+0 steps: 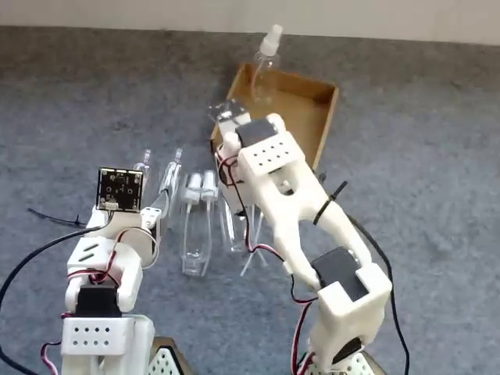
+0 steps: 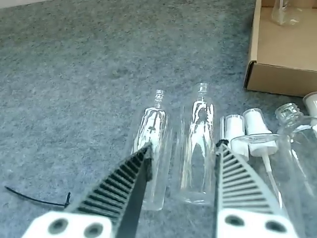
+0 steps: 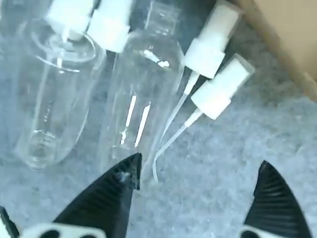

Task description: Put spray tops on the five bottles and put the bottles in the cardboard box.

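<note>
The left hand (image 2: 183, 148) and right hand (image 3: 198, 163) are released above bottles (image 2: 199, 134) lying on the counter (image 1: 437, 195).
Closing off-centre on the spray tops (image 3: 210, 49) near the cardboard box (image 1: 326, 129) may knock them askew or, seemingly, roll a bottle.

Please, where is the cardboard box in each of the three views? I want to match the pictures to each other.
High view: the cardboard box sits far across the table, a capped bottle standing in it.
Left wrist view: its brown wall is beyond the lying bottles.
Right wrist view: a tan edge just past two spray tops with tubes.
Shared landmark: the white pair of tops at a lying bottle's mouth.
</note>
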`<state>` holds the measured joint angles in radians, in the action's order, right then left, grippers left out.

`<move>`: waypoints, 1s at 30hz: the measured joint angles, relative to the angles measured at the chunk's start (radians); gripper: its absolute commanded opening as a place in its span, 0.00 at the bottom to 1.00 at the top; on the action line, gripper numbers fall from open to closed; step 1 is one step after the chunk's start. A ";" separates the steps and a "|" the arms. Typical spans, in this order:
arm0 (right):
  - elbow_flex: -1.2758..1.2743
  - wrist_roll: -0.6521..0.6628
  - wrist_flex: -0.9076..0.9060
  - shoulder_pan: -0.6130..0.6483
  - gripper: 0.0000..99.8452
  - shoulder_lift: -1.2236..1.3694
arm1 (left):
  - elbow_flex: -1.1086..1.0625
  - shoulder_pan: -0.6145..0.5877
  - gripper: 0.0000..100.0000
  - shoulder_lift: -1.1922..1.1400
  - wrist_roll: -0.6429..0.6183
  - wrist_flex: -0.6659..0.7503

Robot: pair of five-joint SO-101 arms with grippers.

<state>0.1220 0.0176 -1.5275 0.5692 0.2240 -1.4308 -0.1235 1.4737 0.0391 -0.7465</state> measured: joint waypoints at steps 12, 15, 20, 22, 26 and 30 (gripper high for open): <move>-0.017 -0.130 0.072 0.107 0.30 0.006 | 0.000 0.000 0.20 0.000 0.000 0.003; -0.018 -0.140 0.104 0.121 0.30 0.063 | 0.000 0.000 0.20 0.000 0.000 0.003; -0.018 -0.143 0.126 0.121 0.29 0.196 | 0.000 0.000 0.20 0.000 0.000 0.003; -0.018 -0.143 0.126 0.121 0.24 0.229 | 0.000 0.000 0.20 0.000 0.000 0.003; -0.018 -0.143 0.126 0.121 0.06 0.238 | 0.000 0.000 0.20 0.000 0.000 0.003; -0.018 -0.143 0.126 0.129 0.01 0.238 | 0.000 0.000 0.20 0.000 0.000 0.003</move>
<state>0.1036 -0.1250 -1.4016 0.6981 0.4618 -1.4308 -0.1235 1.4737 0.0391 -0.7434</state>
